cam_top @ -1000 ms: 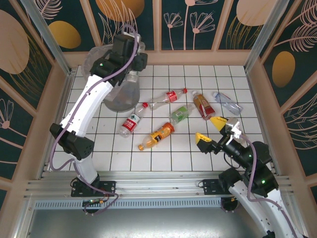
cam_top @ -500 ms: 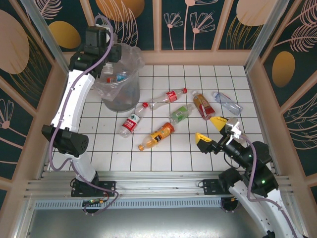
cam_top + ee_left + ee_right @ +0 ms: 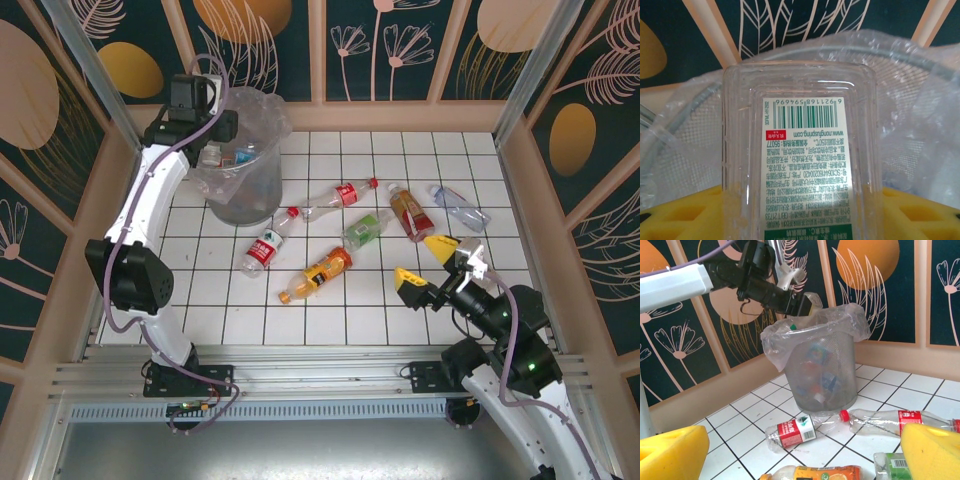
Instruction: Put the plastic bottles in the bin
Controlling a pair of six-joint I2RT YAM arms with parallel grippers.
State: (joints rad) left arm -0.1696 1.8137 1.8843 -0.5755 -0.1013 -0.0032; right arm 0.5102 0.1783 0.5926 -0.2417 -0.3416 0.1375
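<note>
My left gripper [image 3: 802, 205] is shut on a clear plastic bottle [image 3: 800, 145] with a white and green label, held between yellow pads [image 3: 685, 215]. It hangs over the far left rim of the grey bin [image 3: 245, 185], lined with a crinkled clear bag, and appears as the left gripper [image 3: 805, 304] in the right wrist view. Several bottles lie on the tiles: a red-label one [image 3: 264, 248], an orange one [image 3: 320, 272], a clear red-capped one [image 3: 340, 194], a green one [image 3: 366, 229], a brown one [image 3: 409, 212] and a blue one [image 3: 459, 208]. My right gripper [image 3: 430, 262] stands open near them, holding nothing.
Bottles lie inside the bin [image 3: 826, 371], seen through its mesh. Wooden walls [image 3: 520, 190] ring the white tiled floor [image 3: 330, 310]. The near rows of tiles are bare. The left arm [image 3: 150, 210] stretches along the left wall.
The left arm has swung from over the bin's middle back to its far left rim, bottle still held. The right arm has not moved.
</note>
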